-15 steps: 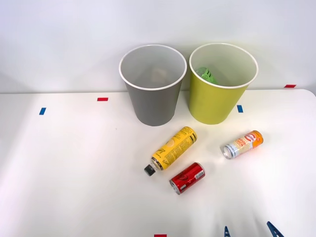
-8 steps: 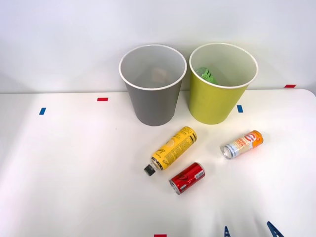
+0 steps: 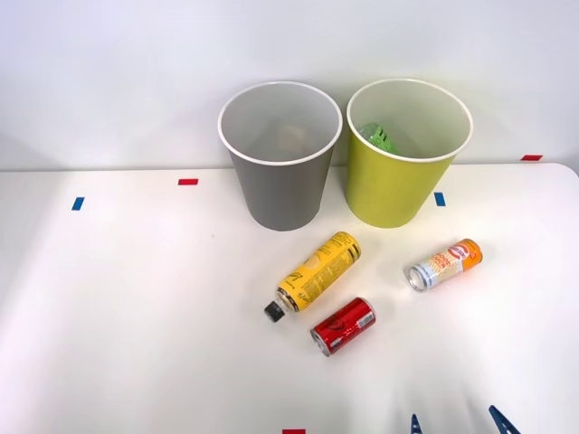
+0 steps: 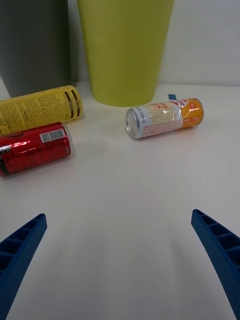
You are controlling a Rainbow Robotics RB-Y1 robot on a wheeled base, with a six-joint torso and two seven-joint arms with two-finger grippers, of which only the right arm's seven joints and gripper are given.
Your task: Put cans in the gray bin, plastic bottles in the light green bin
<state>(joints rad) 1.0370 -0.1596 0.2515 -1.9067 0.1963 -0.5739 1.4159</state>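
The right gripper [image 4: 120, 260] is hanging low over the white table [image 3: 136, 316] with its blue ribbed fingers [image 4: 220, 250] spread wide apart and nothing between them. In the front view its two fingertips are just poking in at the near edge [image 3: 457, 423].

Straight ahead of the open jaws, the orange-and-white can [image 4: 164, 117] is lying on its side with its silver end turned toward the gripper; nothing is standing between the jaws and this can. Off to one side of that line, the red can [image 4: 32, 148] is lying on its side, and just behind it the yellow-label bottle [image 4: 40, 108] is lying too, its black cap [image 3: 272, 312] pointing toward the near edge in the front view. The two are sitting close together, the orange-and-white can well apart from them.

Beyond all three, the light green bin [image 4: 125, 50] is standing upright directly past the orange-and-white can, and the gray bin [image 4: 32, 45] is standing just beside it, past the bottle. A green-label bottle [image 3: 378, 137] is resting inside the light green bin, leaning on its wall. Small red and blue tape marks [image 3: 187, 182] are sitting on the table around the bins.

Compared with the earlier front views, nothing is changing: cans, bottle, bins and fingertips are all sitting where they were.
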